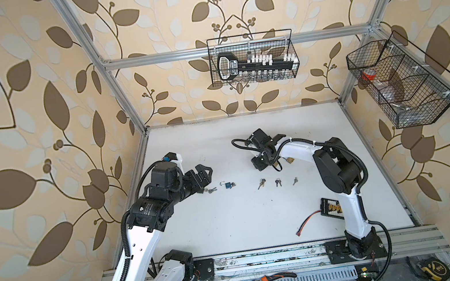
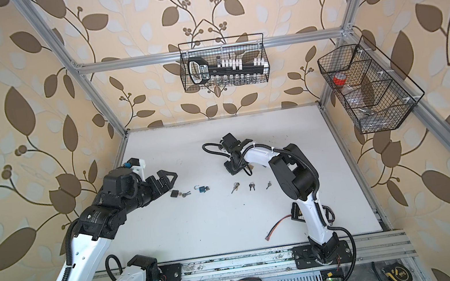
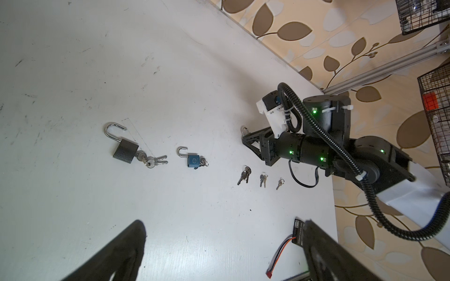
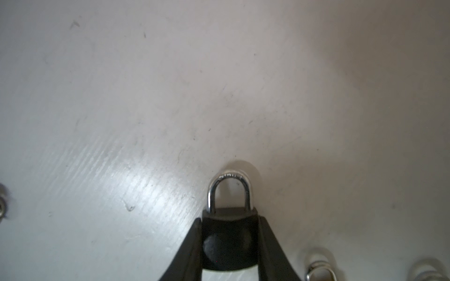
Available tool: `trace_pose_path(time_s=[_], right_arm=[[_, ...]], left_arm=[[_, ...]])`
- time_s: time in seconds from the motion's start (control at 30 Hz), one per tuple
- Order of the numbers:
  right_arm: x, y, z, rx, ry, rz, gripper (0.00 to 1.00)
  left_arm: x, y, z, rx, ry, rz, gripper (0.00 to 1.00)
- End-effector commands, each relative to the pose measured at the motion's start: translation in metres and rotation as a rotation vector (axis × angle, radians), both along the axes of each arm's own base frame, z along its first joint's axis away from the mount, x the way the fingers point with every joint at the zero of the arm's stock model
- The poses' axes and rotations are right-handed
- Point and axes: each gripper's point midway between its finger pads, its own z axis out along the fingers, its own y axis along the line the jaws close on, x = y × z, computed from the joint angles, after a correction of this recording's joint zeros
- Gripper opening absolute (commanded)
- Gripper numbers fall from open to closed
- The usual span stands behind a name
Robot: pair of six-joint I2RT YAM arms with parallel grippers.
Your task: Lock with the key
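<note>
Blue padlock, grey padlock, perhaps black padlock

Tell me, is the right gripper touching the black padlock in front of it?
Touching. The right wrist view shows the right gripper closed on the black padlock, both fingers flush against the sides of its body, no gap.

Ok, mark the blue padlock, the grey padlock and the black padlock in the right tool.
blue padlock (image 3: 193, 161): left wrist view, on its body.
grey padlock (image 3: 125, 152): left wrist view, on its body.
black padlock (image 4: 229, 217): right wrist view, top of its body.
</note>
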Motion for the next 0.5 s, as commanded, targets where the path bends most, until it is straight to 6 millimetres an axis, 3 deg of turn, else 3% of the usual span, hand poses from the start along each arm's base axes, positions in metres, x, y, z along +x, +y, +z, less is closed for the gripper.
trace_pose_path(time_s=[0.0, 0.13, 0.3, 0.47], right_arm=[[0.001, 0.002, -0.002, -0.018, 0.005, 0.015, 0.24], [-0.001, 0.001, -0.007, -0.024, 0.019, 0.017, 0.33], [-0.002, 0.0, -0.003, -0.025, 0.016, 0.019, 0.36], [0.006, 0.001, 0.03, 0.002, -0.048, 0.011, 0.43]], left_arm=[[-0.002, 0.0, 0.004, -0.006, -0.017, -0.008, 0.99], [-0.002, 0.001, 0.005, -0.004, -0.022, -0.008, 0.99], [-0.002, 0.002, 0.002, 0.004, -0.019, -0.011, 0.99], [-0.002, 0.003, 0.004, 0.024, -0.019, -0.015, 0.99]])
